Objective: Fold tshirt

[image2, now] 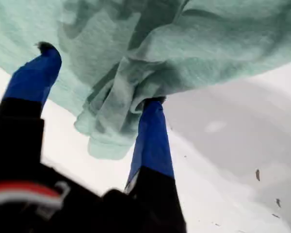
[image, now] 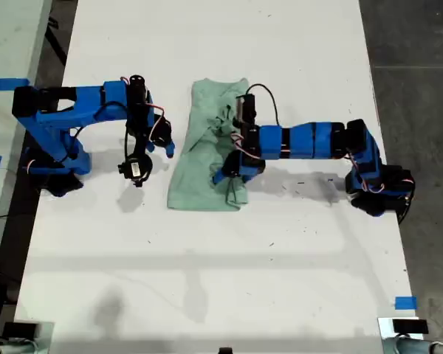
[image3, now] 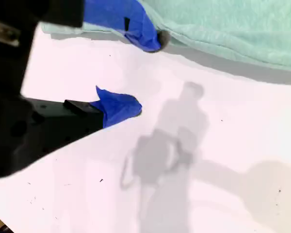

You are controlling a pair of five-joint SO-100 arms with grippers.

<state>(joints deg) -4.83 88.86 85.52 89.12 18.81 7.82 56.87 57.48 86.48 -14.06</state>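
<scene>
Exterior view: the tshirt [image: 203, 147], soft heathered mint, lies crumpled mid-table [image: 207, 280].

First wrist view: my first gripper [image2: 99, 80] is spread wide, a bunched fold between its blue fingers.

Second wrist view: my second gripper [image3: 148, 73] gapes empty beside the hem.

Pale mint-green short-sleeved t-shirt of soft heathered fabric [image: 199, 166]: you see it partly folded into a tall, narrow shape near the middle of the white table in the exterior view, long axis running 12 to 6 o'clock. Plain, no print. The half toward 9 o'clock lies flat and smooth. The side toward 3 o'clock is rumpled and bunched, with dark creases. In the first wrist view a gathered fold [image2: 121, 111] rests on the table, the arm's shadow beside it.
</scene>
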